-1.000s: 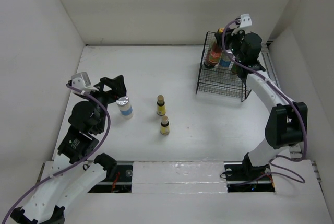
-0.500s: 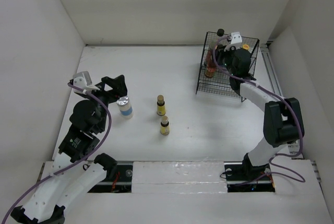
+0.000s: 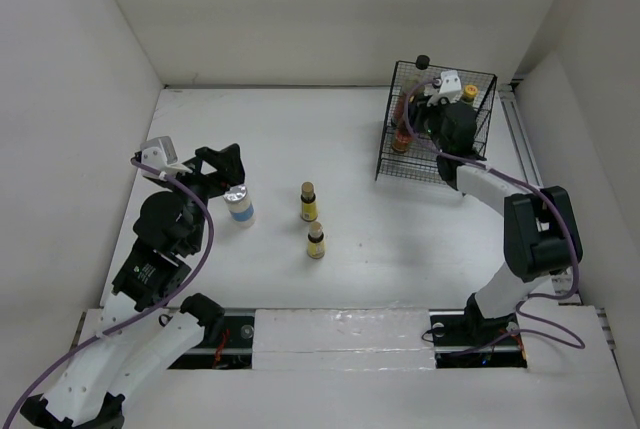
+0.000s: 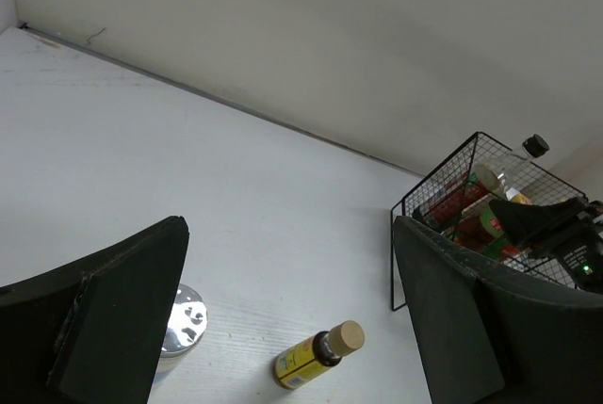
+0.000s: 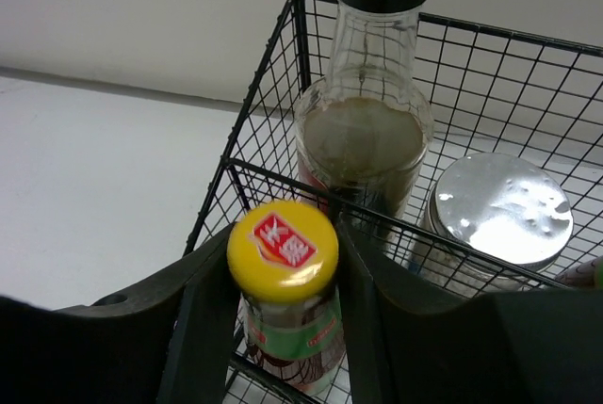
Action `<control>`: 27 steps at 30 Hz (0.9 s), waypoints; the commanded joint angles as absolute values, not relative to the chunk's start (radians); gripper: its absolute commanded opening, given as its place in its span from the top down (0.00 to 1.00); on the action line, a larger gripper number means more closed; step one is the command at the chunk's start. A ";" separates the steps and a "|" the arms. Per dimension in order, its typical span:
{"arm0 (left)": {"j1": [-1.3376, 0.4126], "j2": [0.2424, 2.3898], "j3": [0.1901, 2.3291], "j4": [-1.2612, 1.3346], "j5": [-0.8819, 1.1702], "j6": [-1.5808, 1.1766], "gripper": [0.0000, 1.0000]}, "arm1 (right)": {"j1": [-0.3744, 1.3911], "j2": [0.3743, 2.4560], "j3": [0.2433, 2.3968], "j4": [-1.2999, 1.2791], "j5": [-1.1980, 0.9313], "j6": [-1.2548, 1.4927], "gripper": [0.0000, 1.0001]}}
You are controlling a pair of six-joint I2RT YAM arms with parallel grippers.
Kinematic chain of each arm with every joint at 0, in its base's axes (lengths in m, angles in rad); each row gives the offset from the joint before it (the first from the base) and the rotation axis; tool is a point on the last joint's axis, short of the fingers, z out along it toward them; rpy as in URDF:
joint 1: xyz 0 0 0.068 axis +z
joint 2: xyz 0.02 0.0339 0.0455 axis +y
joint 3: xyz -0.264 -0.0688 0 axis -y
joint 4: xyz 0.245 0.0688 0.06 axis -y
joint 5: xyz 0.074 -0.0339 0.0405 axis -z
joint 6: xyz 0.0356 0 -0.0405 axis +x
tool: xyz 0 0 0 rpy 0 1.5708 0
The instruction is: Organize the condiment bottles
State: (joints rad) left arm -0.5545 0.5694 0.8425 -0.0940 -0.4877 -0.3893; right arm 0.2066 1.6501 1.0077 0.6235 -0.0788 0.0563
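Note:
My right gripper [image 5: 285, 244] is opening around a yellow-capped red-sauce bottle [image 5: 287, 338] at the near-left corner of the black wire basket [image 5: 264, 93]. From above, the gripper [image 3: 412, 127] and this bottle [image 3: 401, 139] sit at the basket's left side. Behind stand the tall dark black-capped bottle [image 5: 372, 140] and a silver-lidded jar [image 5: 499, 211]. A second yellow cap [image 3: 468, 92] shows at the basket's back right. My left gripper [image 3: 225, 161] is open well above the other silver-lidded jar [image 3: 238, 204]. Two small yellow tan-capped bottles [image 3: 309, 201] [image 3: 316, 240] stand mid-table.
White walls close the table at the left, back and right. In the left wrist view the silver jar lid [image 4: 179, 329] lies by my left finger, one small yellow bottle [image 4: 316, 357] lies between my fingers, and the basket [image 4: 471, 187] stands far right.
My right gripper has come down at the basket. The second yellow cap has come into view. The left arm has not moved.

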 commanded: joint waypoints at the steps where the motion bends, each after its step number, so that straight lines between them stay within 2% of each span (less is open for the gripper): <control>1: -0.554 0.572 0.848 -0.052 -0.477 -0.373 0.14 | 0.229 1.634 1.009 0.798 -0.075 0.067 0.51; 11: -0.554 0.554 0.848 -0.052 -0.477 -0.373 0.14 | 0.229 1.572 1.035 0.695 -0.066 0.067 0.43; 18: -0.554 0.554 0.848 -0.052 -0.477 -0.373 0.14 | 0.270 1.466 1.126 0.497 -0.093 0.041 0.27; 21: -0.554 0.545 0.848 -0.052 -0.498 -0.373 0.14 | 0.326 1.454 1.173 0.419 -0.205 0.018 0.25; 23: -0.554 0.534 0.848 -0.061 -0.508 -0.382 0.14 | 0.371 1.494 1.193 0.396 -0.289 0.018 0.44; 25: -0.554 0.534 0.848 -0.061 -0.549 -0.394 0.14 | 0.466 1.529 1.219 0.373 -0.420 0.018 0.76; 26: -0.554 0.523 0.848 -0.061 -0.564 -0.394 0.14 | 0.504 1.548 1.229 0.373 -0.449 0.018 0.95; 27: -0.554 0.523 0.848 -0.075 -0.583 -0.406 0.14 | 0.543 1.581 1.229 0.373 -0.475 -0.006 0.98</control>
